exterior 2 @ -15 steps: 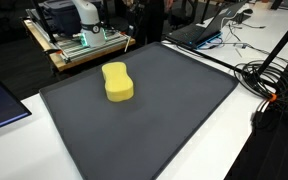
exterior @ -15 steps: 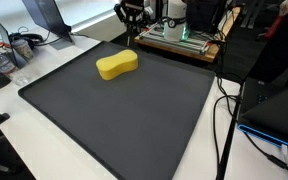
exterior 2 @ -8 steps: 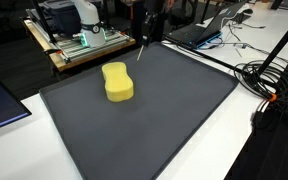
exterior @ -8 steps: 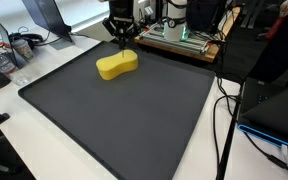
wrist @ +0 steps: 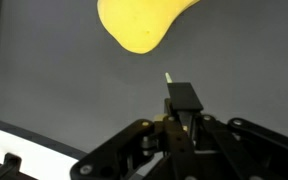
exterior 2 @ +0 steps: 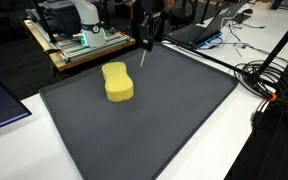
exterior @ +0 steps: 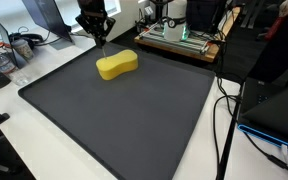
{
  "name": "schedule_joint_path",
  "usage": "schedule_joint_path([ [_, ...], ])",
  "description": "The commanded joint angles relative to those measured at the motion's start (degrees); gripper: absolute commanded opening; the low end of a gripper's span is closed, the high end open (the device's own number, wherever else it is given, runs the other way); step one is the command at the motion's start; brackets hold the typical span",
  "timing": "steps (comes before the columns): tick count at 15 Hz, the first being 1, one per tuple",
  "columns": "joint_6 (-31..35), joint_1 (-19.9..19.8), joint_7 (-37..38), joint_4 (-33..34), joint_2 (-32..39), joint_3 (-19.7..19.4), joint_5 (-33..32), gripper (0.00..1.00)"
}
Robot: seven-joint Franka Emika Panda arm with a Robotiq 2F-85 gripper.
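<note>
A yellow peanut-shaped sponge (exterior: 117, 66) (exterior 2: 117, 82) lies on the far part of a dark grey mat (exterior: 134, 125) (exterior 2: 164, 120). My gripper (exterior: 97, 37) (exterior 2: 144, 44) hangs above the mat, a short way to one side of the sponge and apart from it. Its jaws are shut on a thin pale stick (exterior 2: 142, 59) that points down. In the wrist view the sponge (wrist: 142, 25) fills the top, and the stick's tip (wrist: 167, 76) pokes out past my gripper (wrist: 182, 97).
A wooden board carrying a green-lit device (exterior: 179, 40) (exterior 2: 84, 42) stands behind the mat. Black cables (exterior: 224, 110) (exterior 2: 269, 80) run along one side, by a laptop (exterior 2: 199, 32). Clutter (exterior: 4, 62) sits on the white table at the opposite side.
My gripper has travelled over the mat with the stick, ending to one side of the sponge. The sponge has not moved.
</note>
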Motion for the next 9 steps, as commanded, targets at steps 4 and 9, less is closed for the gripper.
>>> schedule_joint_path([
  [4, -1.76, -1.32, -7.1, 3.58, 0.94, -6.0, 10.13, 0.03],
  [9, -1.3, -3.24, -10.81, 1.22, 0.53, -8.83, 12.36, 0.03],
])
